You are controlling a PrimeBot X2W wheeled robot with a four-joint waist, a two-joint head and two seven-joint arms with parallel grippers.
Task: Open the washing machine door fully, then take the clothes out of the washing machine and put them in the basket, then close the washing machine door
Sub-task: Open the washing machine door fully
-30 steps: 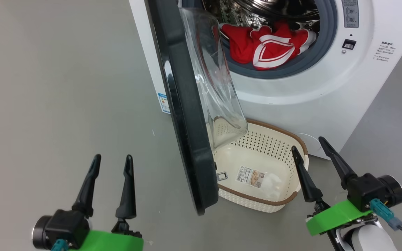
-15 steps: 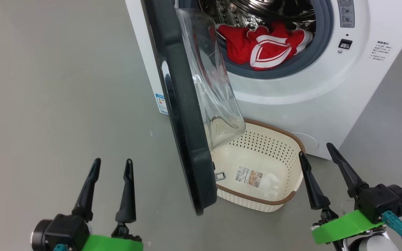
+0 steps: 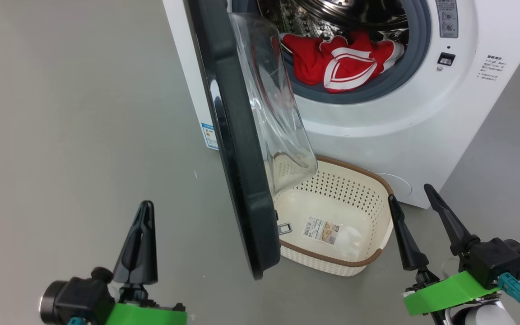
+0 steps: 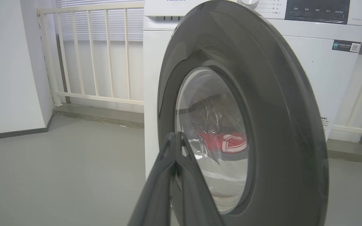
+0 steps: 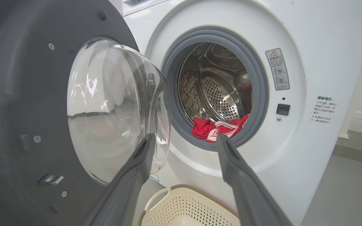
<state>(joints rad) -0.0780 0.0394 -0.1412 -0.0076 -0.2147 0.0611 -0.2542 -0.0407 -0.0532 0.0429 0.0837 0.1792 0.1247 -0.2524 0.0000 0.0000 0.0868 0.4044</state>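
Head view: left pincer (image 3: 146, 206) pinched shut, empty, probably as blunt pusher for half-open washing machine door (image 3: 237, 158); right pincer (image 3: 409, 192) spread wide, empty, near basket (image 3: 332, 261) partly under door; clothes (image 3: 341, 63) in washing machine (image 3: 377, 144) drum.

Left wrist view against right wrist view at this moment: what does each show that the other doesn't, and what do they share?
Left wrist, not right: the outer face of the washing machine door, the dark control panel, the shut left end effector. Right wrist, not left: the door's inner side, the basket, the open right end effector. Both: the washing machine, its door partly open, the clothes inside.
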